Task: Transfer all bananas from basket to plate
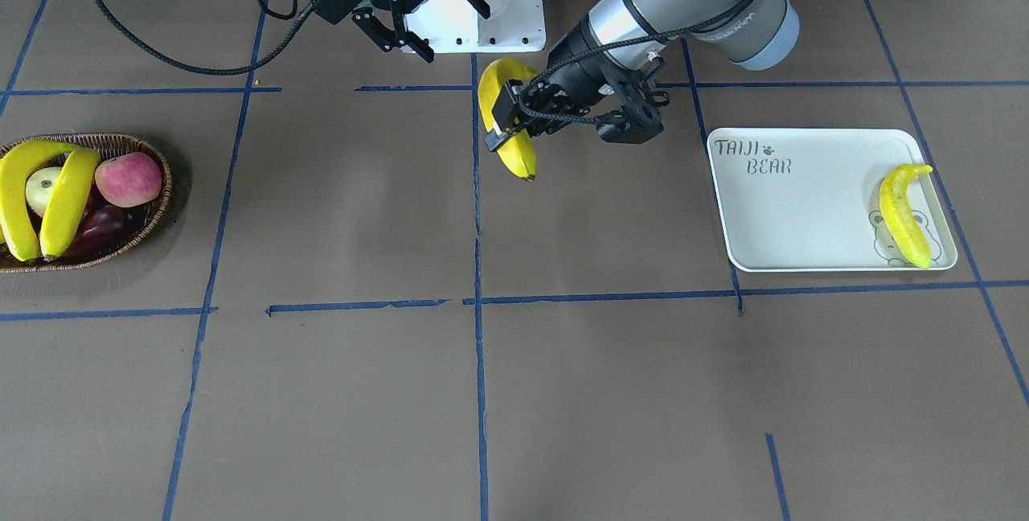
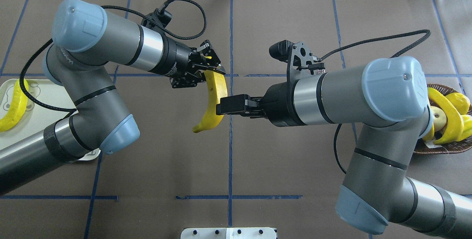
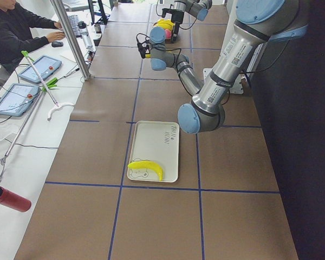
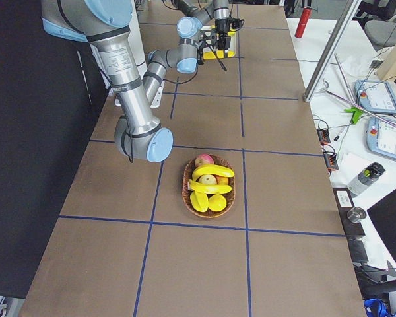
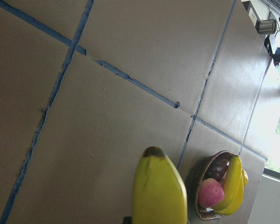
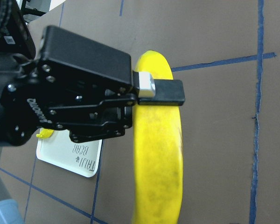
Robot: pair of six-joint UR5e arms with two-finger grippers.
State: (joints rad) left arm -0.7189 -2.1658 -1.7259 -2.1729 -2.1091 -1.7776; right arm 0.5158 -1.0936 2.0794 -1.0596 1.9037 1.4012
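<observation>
Your left gripper (image 1: pixel 511 121) pinches a banana (image 1: pixel 518 155) near its middle and holds it in the air over the centre of the table (image 1: pixel 563 392), closer to the robot's edge. Gripping at mid-length likely keeps the curved fruit balanced so it doesn't swing.

Your right gripper (image 1: pixel 450 30) has its fingers spread and holds nothing. It is apart from the fruit, nearer the robot's edge. This looks like a hand-over. The basket (image 1: pixel 153 219) sits at the table end on the right arm's side and the plate (image 1: pixel 788 215) toward the opposite end, probably too far apart for one arm to reach both.

One banana (image 1: pixel 904 215) lies on the plate along its outer short edge, over the bear drawing (image 1: pixel 882 244), with bare space beside it for more. Three bananas (image 1: pixel 68 199) rest in the basket, arched over apples (image 1: pixel 129 178).

Your next move is probably to carry the held one to the plate's bare part.
</observation>
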